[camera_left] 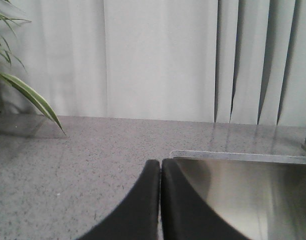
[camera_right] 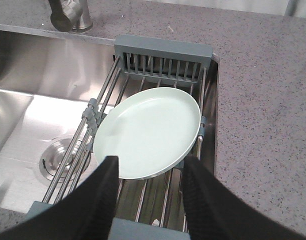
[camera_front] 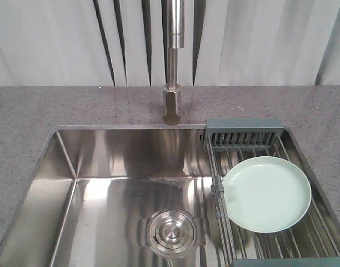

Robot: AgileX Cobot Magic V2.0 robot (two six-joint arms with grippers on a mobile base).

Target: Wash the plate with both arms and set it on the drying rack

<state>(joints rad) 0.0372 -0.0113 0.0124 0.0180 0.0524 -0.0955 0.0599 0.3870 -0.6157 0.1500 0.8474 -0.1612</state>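
The plate is seen lying on the drying rack, which is set across the right side of the sink, to the right of the tap. In the right wrist view, the right gripper is held high up and short of the plate with its jaws spread apart, nothing being gripped; the rim is not touched. The left gripper is pointed over the counter at the sink's left edge, its jaws pressed together and empty. No water, soap or sponge is shown, so it cannot be judged whether washing has been done. If this is the end of the task, the plate is placed and only withdrawal is left; if it is the start, all 3 steps, lifting, washing and racking, are left.
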